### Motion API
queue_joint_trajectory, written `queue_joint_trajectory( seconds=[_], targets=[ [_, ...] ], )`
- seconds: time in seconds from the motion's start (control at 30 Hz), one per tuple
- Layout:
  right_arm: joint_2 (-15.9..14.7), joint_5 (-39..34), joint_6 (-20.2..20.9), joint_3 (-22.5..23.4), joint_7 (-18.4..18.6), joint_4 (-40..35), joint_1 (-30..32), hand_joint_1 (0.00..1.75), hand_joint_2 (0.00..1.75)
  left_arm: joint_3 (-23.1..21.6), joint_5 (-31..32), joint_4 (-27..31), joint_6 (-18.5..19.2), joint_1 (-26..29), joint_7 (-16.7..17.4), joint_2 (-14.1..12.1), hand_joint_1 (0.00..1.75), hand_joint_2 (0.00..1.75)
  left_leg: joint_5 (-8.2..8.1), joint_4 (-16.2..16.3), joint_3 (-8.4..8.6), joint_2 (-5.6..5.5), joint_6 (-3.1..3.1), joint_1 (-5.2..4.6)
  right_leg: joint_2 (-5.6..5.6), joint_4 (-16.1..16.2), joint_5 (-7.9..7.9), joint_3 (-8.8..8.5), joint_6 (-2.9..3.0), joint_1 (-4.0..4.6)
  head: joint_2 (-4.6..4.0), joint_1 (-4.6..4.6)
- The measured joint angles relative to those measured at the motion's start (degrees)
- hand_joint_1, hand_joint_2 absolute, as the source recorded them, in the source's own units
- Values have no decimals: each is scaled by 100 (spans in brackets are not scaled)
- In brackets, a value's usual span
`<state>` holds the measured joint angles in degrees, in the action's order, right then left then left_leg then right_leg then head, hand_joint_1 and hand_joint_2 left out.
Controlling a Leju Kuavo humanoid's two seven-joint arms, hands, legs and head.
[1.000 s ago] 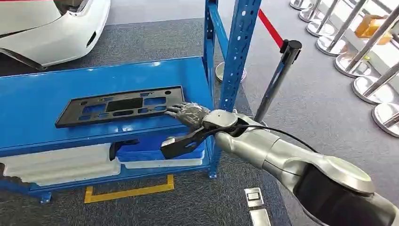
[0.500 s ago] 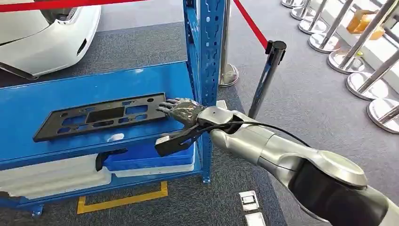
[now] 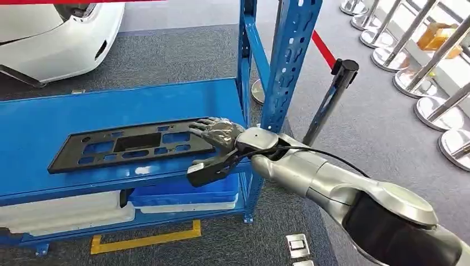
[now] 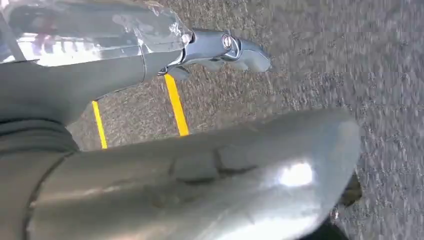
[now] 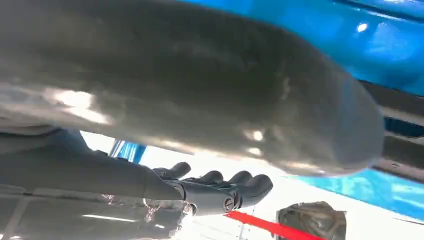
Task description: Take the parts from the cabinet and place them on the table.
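right hand [image 3: 218,134]: fingers lie on the near end of the black plate holder [image 3: 130,144], grip unclear | shelf [image 3: 50,116]: blue, under both | left hand [image 4: 220,47]: fingers extended, holds nothing

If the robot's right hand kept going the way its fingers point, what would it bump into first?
Probably the black plate on the blue shelf; the right hand already looks to overlap its near end, though contact is unclear.

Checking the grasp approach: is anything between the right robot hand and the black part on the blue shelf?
Nothing visible does. The right robot hand already rests at the near end of the black part, lying flat on the blue shelf.
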<state>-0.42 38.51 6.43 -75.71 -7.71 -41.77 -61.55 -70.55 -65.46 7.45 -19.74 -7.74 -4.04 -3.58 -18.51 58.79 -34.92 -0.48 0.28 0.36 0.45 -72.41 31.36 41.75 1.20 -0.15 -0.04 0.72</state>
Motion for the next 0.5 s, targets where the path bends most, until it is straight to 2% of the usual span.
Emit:
queue_joint_trajectory(
  seconds=[0.03, 0.07, 0.13, 0.17, 0.2, 0.23, 0.3, 0.4, 0.43, 0.5],
  targets=[
    [0, 0, -7, 2, 0, 4, -4, 0, 0, 0, 0, 0, -7, 0, -4, 0, 0, 0, -42, 1, 69, -7, -13, -5, 0, 511, -352, -179, 27, 4, 2, 22],
    [0, 0, -15, 2, -2, 7, -8, 0, 0, 0, 0, 2, -7, -3, -13, 0, 0, 0, -89, 1, 132, -10, -28, -11, 1, 1066, -693, -385, 83, 28, 0, 52],
    [11, 4, -39, 2, -11, 22, -22, 0, 0, 0, 0, 9, -15, -24, -72, 11, 0, 0, -131, 24, 129, -27, -90, -28, 3, 1333, -624, -509, 120, 76, 2, 24],
    [26, 4, -46, 2, -15, 24, -21, 0, 0, 0, 0, 11, -24, -23, -101, 13, 0, 0, -127, 12, 122, -21, -118, 11, 11, 1303, -619, -493, 121, 102, 0, 44],
    [26, 7, -52, 2, -18, 33, -17, 0, 0, 0, 7, 11, -33, -20, -118, 11, 0, 0, -157, 56, 116, -7, -114, -9, 10, 1339, -632, -506, 100, 55, 0, 33],
    [35, 22, -61, -4, -22, 37, -5, 0, 0, 0, 18, 11, -46, -15, -120, 11, 0, 0, -156, 44, 120, -3, -112, 7, 15, 1331, -619, -506, 77, 74, 0, 31],
    [59, 9, -79, -4, -35, 46, 1, 0, 0, -4, 66, 11, -72, -25, -123, 11, 0, 0, -156, 29, 126, -1, -119, 13, 12, 1329, -610, -501, 89, 88, 2, -24],
    [83, 7, -79, -4, -37, 57, 10, 0, 0, -18, 118, 17, -79, -26, -120, 11, 0, 0, -160, 5, 135, -3, -138, 21, 4, 1329, -591, -505, 119, 100, 2, -44],
    [87, 7, -79, -2, -37, 63, 15, 0, 175, -28, 122, 17, -81, -28, -107, 11, 0, 0, -160, -1, 137, -3, -141, 21, 4, 1329, -588, -506, 123, 100, 2, -46],
    [101, 4, -77, -2, -55, 87, 27, 0, 175, -39, 127, 17, -83, -29, -85, 11, 0, 0, -155, -7, 140, -2, -151, 21, 5, 1329, -589, -507, 124, 100, 2, -63]
  ],
)
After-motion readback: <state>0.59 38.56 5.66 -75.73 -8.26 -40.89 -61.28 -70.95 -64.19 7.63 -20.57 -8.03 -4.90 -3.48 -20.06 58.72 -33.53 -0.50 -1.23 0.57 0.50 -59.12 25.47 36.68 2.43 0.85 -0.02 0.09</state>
